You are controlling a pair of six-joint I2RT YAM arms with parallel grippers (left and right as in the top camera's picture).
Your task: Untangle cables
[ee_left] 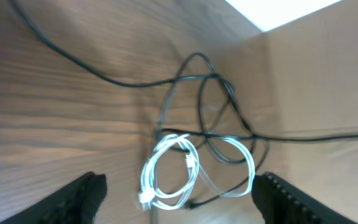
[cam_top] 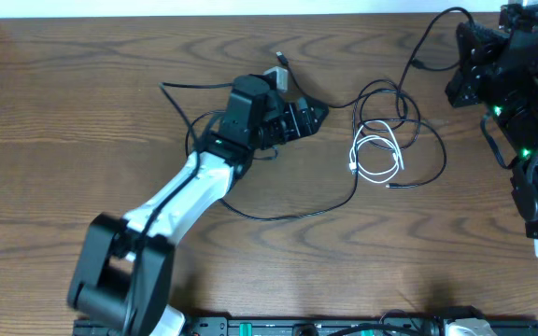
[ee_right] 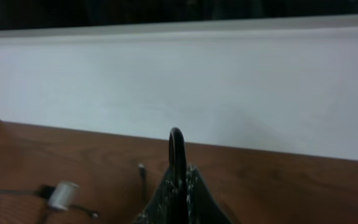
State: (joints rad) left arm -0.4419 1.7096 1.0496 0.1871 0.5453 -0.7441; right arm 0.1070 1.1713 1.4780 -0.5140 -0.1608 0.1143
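White cable [cam_top: 375, 157]: coiled in a few small loose loops, lying flat on the worktop [cam_top: 63, 140], right of centre. One white plug sits at the coil's left edge.

Black cable [ee_left: 114, 82]: long and thin. It makes several loops just above and around the white coil and crosses over it in places, so the two are tangled there. From the loops:
- one strand sweeps down and left in a wide arc under the left arm;
- another runs left toward the upper middle of the worktop;
- a third climbs up and right toward the right arm at the top right corner. Its end is not traceable.

A small black plug lies just below the white coil.

Left pincer [cam_top: 312, 114]: just left of the tangle, pointing right toward it. In the wrist view its two fingers [ee_left: 86, 194] stand wide apart, with nothing between them. The white coil lies ahead of them on the wood. No contact with either cable.

Right pincer [ee_right: 178, 177]: up at the far right corner, well apart from the coil. Its fingers are closed tight together. Whether a strand is pinched between them cannot be told, as the view is dark and blurred.
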